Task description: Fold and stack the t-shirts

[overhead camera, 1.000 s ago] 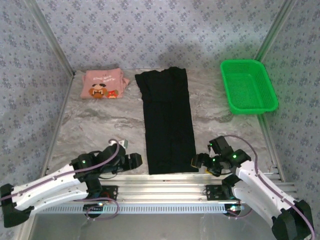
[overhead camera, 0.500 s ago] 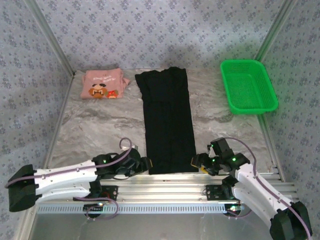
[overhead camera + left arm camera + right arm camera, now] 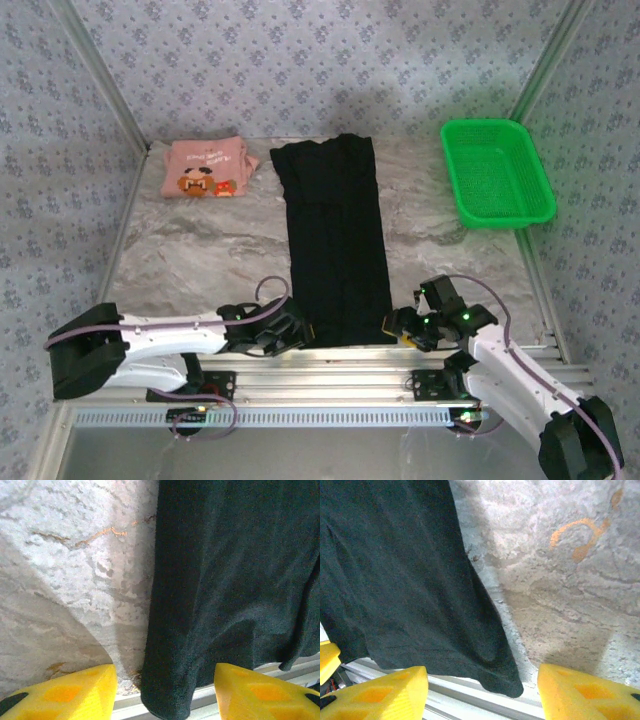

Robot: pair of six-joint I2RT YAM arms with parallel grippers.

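Spread flat down the middle of the table [image 3: 200,260] as a long narrow strip: the black shirt [image 3: 335,240], far end close to the table's far edge, near hem drooping just over the near edge onto the metal rail [image 3: 330,365]. Folded into a small bundle at the far left corner, well apart from the black one: the pink shirt [image 3: 205,168], cartoon face print up. At the far right, off to the side of both: a green basket [image 3: 497,215]. Low at the near left corner of the black shirt: the left gripper [image 3: 298,330], arm stretched in from the left along the table's near edge. Seen from its wrist camera, yellow fingers [image 3: 65,692] standing apart, one on the bare-table side, the other on the cloth side, the shirt's corner lying between them; open, nothing pinched. Low at the near right corner: the right gripper [image 3: 392,325]. Much the same from its own camera: fingers [image 3: 580,690] spread wide, the rounded right corner of the shirt hanging over the rail between them, one finger on the cloth side, one beside bare marbled table; open as well, no hold on the cloth. Slight ripples along the near hem, smooth further up the strip.
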